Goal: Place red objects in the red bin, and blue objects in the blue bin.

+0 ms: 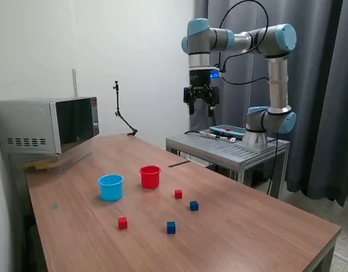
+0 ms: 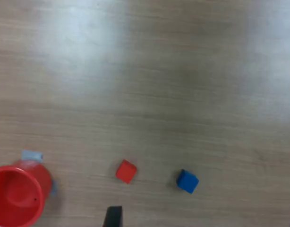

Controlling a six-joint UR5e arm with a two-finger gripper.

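On the wooden table stand a red cup (image 1: 149,176) and a light blue cup (image 1: 111,186), side by side. Two tiny red cubes (image 1: 178,194) (image 1: 123,223) and two tiny dark blue cubes (image 1: 194,205) (image 1: 171,227) lie on the table near them. My gripper (image 1: 202,111) hangs high above the table, well behind the cups, open and empty. The wrist view looks down on the red cup (image 2: 16,196), one red cube (image 2: 126,170) and one blue cube (image 2: 187,181); dark fingertips (image 2: 113,217) show at its edge. The blue cup is out of the wrist view.
A microwave (image 1: 46,125) stands on the table at the exterior view's left. A metal stand (image 1: 228,148) carries the arm's base behind the table. A thin black camera arm (image 1: 122,116) rises at the table's far edge. A bit of tape (image 2: 31,155) lies by the red cup.
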